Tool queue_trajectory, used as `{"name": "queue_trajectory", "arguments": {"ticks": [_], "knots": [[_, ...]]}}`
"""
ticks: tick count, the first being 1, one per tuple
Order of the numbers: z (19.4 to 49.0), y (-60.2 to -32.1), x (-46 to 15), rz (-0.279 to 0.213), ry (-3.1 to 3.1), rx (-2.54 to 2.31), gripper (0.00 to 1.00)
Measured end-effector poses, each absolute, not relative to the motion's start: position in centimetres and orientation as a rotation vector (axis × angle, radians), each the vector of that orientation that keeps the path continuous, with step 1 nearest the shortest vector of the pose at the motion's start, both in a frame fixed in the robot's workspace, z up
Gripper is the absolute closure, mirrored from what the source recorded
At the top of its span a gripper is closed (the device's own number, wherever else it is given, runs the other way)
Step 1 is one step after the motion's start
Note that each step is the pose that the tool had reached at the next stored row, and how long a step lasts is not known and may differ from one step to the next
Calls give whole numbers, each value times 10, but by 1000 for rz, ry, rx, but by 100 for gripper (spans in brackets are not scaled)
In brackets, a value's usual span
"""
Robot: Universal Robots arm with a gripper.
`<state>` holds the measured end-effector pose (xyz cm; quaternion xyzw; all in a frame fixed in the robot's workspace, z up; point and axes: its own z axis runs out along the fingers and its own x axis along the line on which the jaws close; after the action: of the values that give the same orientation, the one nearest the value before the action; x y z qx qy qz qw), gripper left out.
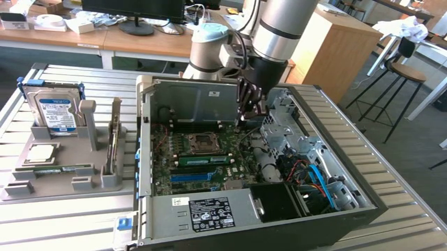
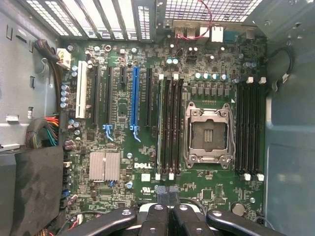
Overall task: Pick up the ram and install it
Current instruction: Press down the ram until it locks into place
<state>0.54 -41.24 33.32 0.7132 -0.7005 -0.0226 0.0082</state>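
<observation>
Open PC case (image 1: pixel 187 102) lies on slatted desk (image 1: pixel 70 222), motherboard (image 1: pixel 209 183) facing up. Arm (image 1: pixel 279 26) comes down from the far side, and the jaws hang above the right part of the board, to the right of the CPU socket (image 1: pixel 202 140). Jaws are closed with nothing visible between them, and they touch nothing. In the wrist view the closed jaws sit over the motherboard (image 2: pixel 142 187) edge, apart from the slots. The ram (image 1: pixel 206 159) sits in a slot just near of the socket, green with a pale label, lying parallel to the blue slot (image 1: pixel 199 177). In the wrist view the ram (image 2: pixel 160 128) is seen edge-on in the slot furthest from the socket (image 2: pixel 206 135) in that bank; the black slots beside it are empty. On the exterior view's left, a grey tray (image 1: pixel 63 183) holds an upright hard drive (image 1: pixel 56 110), a card (image 1: pixel 113 138) on edge, a silver chip (image 1: pixel 41 153), and a second green stick (image 1: pixel 59 169) lying flat near the chip. Tray is well apart from the jaws.
</observation>
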Motion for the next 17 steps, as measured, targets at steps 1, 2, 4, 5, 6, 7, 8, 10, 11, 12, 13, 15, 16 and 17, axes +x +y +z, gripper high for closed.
{"name": "queue_trajectory", "arguments": {"ticks": [1,2,4,5,6,7,8,10,11,12,13,15,16,17], "knots": [[333,-412,5,-71,-2189,2229,90],[332,-412,5,-71,-2189,2229,90],[331,-412,5,-71,-2189,2229,90],[331,-412,5,-71,-2189,2229,90],[330,-412,5,-71,-2189,2229,90],[330,-412,5,-71,-2189,2229,90],[329,-412,5,-71,-2189,2229,90],[328,-412,5,-71,-2189,2229,90],[327,-412,5,-71,-2189,2229,90],[327,-412,5,-71,-2189,2229,90],[326,-412,5,-71,-2189,2229,90],[325,-412,5,-71,-2189,2229,90],[325,-412,5,-71,-2189,2229,90],[324,-412,5,-71,-2189,2229,90]]}}
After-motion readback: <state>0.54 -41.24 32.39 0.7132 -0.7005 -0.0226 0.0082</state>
